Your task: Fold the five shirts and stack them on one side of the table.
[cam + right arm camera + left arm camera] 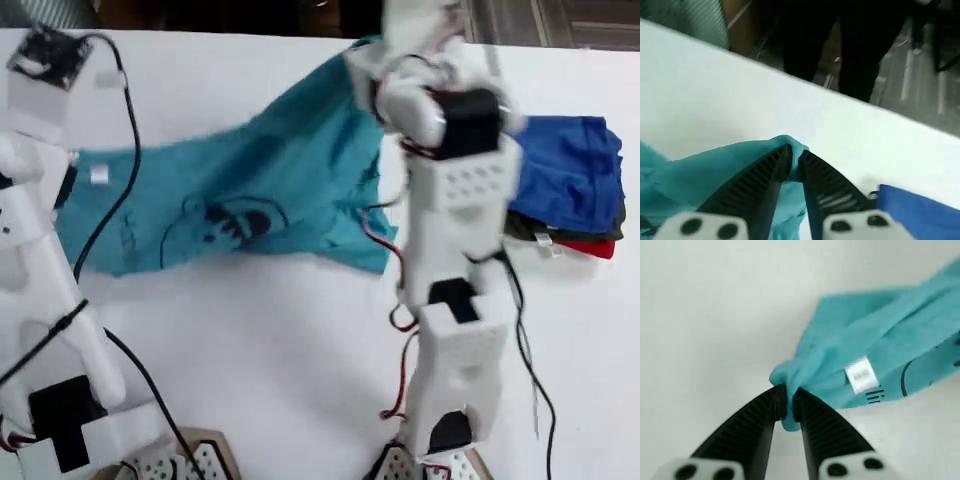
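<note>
Left hand (788, 401), right hand (795, 157) — on teal shirt (270, 170)

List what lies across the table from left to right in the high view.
left arm → teal shirt → right arm → stack of folded shirts

Your left gripper (787, 407) pinches a bunched corner of the teal shirt (880, 345) between its 2 black fingers (755, 425). Your right gripper (795, 157) clamps another edge the same way. Your left arm (40, 270) and right arm (455, 260) stand extended forward, well apart.
</note>
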### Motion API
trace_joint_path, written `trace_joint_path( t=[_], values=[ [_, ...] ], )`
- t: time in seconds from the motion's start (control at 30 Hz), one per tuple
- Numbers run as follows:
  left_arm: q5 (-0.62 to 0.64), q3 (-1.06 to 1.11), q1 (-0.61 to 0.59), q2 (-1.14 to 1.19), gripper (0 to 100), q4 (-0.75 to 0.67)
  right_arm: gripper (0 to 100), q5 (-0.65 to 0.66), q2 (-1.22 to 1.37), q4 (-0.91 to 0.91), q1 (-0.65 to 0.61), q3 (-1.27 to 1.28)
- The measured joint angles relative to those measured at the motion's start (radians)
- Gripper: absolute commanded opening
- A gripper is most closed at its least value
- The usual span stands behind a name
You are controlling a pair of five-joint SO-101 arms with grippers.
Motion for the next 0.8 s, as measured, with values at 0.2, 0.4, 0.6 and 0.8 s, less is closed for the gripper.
trace_joint_path(
  t=[0.2, 0.4, 0.6, 0.8],
  values=[
    [0.046, -0.216, 0.002, 0.000, 3, 0.048, 1.9, 0.000, -0.169, 0.011, 0.066, -0.049],
    [0.046, -0.387, 0.002, -0.002, 3, 0.101, 1.9, 0.000, -0.313, 0.011, 0.066, -0.058],
    [0.063, -0.442, 0.002, -0.020, 3, 0.109, 1.9, 0.000, -0.445, 0.011, 0.066, -0.060],
    [0.095, -0.430, 0.005, -0.127, 3, 0.110, 1.9, 0.000, -0.554, 0.011, 0.066, -0.068]
  ],
)
